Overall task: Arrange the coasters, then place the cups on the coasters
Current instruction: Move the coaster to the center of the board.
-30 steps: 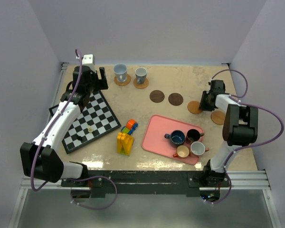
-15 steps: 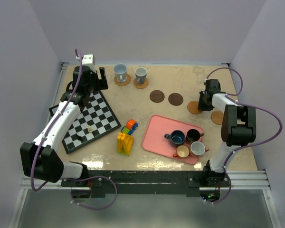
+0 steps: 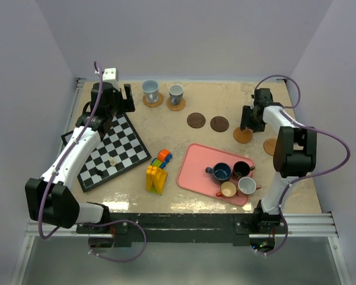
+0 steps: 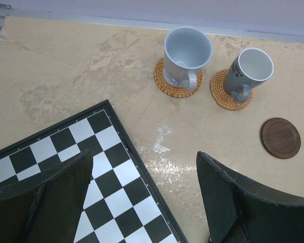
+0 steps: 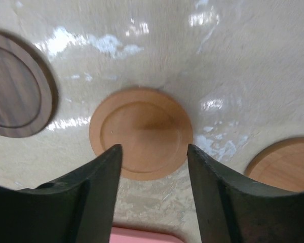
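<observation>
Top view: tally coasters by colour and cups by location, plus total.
Woven coasters: 2
Dark brown coasters: 2
Orange wooden coasters: 2
Cups on coasters: 2
Cups in pink tray: 4
Total: 12

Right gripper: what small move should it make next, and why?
Probably lower the right gripper back to the tan coaster and close it again to nudge the coaster into place. Its jaws stand part open above the near part of that coaster, which lies flat beside a dark coaster, so nothing is held. Four cups wait in the tray, so a cup looks like the thing to fetch after that.
</observation>
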You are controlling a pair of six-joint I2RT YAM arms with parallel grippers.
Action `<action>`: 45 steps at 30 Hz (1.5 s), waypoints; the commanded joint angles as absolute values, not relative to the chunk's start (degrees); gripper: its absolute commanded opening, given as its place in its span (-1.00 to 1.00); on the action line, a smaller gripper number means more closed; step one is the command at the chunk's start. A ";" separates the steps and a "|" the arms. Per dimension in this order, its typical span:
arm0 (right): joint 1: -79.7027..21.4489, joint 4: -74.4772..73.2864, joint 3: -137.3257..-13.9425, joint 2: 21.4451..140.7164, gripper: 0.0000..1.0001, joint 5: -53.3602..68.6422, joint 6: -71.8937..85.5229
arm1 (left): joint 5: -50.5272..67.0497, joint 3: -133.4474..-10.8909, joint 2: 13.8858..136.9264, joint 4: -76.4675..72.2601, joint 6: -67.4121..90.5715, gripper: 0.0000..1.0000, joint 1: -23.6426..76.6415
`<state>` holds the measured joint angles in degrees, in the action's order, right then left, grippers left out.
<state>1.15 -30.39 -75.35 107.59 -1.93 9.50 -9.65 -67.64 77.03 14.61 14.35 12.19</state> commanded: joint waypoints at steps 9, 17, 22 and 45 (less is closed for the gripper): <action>3.43 -27.43 -82.62 113.46 0.27 8.16 5.19 | -10.90 -69.52 75.59 13.80 14.06 0.74 12.39; 3.60 -25.84 -80.51 114.79 0.23 10.02 2.55 | -11.16 -69.52 75.24 14.15 13.62 0.74 12.39; 3.60 -26.19 -76.82 113.21 0.16 9.84 1.14 | -10.37 -69.08 75.32 13.80 14.15 0.74 12.39; 3.69 -25.22 -75.85 104.86 0.50 8.71 8.17 | -9.58 -67.24 73.92 13.45 14.59 0.74 12.39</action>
